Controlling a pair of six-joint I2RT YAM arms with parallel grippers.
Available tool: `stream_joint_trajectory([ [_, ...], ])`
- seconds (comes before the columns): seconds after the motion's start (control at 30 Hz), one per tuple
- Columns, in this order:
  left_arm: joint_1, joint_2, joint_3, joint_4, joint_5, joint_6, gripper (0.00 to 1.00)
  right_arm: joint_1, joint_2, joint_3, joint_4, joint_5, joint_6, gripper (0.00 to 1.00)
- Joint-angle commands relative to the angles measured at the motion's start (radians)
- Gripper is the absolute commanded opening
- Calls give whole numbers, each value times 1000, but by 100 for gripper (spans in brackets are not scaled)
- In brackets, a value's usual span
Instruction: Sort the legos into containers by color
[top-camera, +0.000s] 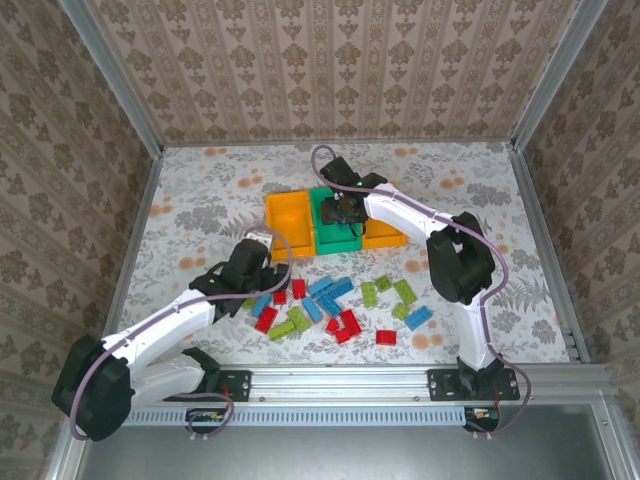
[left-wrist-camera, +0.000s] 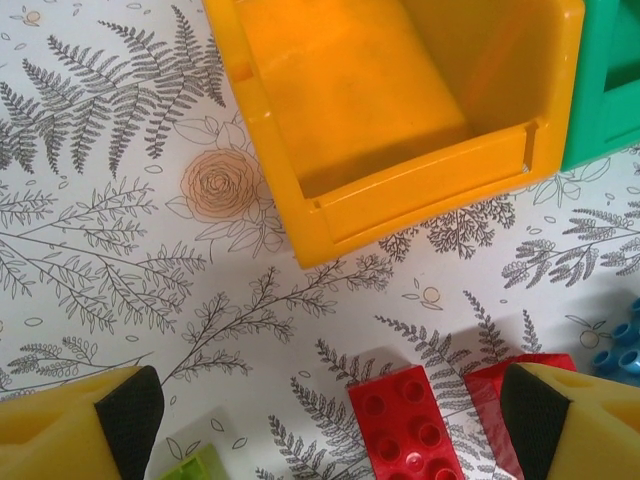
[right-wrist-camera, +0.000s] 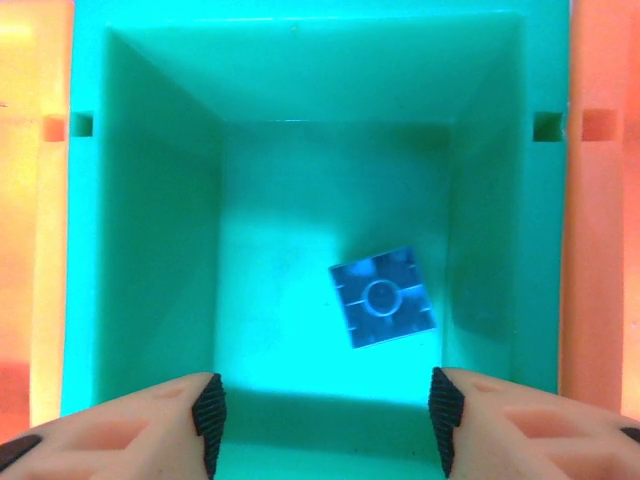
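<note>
My right gripper (top-camera: 345, 212) (right-wrist-camera: 325, 420) hangs open over the green container (top-camera: 325, 228) (right-wrist-camera: 150, 250). A blue lego (right-wrist-camera: 384, 296) lies studs-down on that bin's floor, clear of both pads. My left gripper (top-camera: 250, 280) (left-wrist-camera: 328, 420) stands wide open well above the table, in front of the left orange container (top-camera: 290, 222) (left-wrist-camera: 420, 190). A red lego (left-wrist-camera: 410, 425) lies between its fingers, nearer the right one. A second red lego (left-wrist-camera: 488, 385) is partly hidden behind that right finger (left-wrist-camera: 560, 420).
Loose red (top-camera: 347, 326), blue (top-camera: 330, 290) and lime green legos (top-camera: 405, 291) are scattered in front of the bins. A right orange bin (top-camera: 385, 238) flanks the green one. A lime brick (left-wrist-camera: 195, 465) and a blue one (left-wrist-camera: 620, 350) lie near my left fingers.
</note>
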Motion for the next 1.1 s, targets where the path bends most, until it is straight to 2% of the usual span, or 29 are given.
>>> stream_joint_trajectory([
  [0.0,-9,-34,0,-37,1,-21,91,8,-46,-17,-8,8,3,63],
  [0.2,-10,-36,1,-116,-102,-98,92,45,-178,-159,70,45,-55,77],
  [0.4,-1,-14,-5,-239,-176,-226,92,48,-282,-286,134,56,-71,80],
  [0.6,59,12,-5,-266,-112,-311,91,48,-293,-303,114,67,-65,81],
  [0.8,134,103,13,-247,-12,-310,88,48,-352,-361,149,87,-47,81],
  [1.07,172,237,44,-187,59,-291,75,46,-429,-418,138,160,-58,81],
])
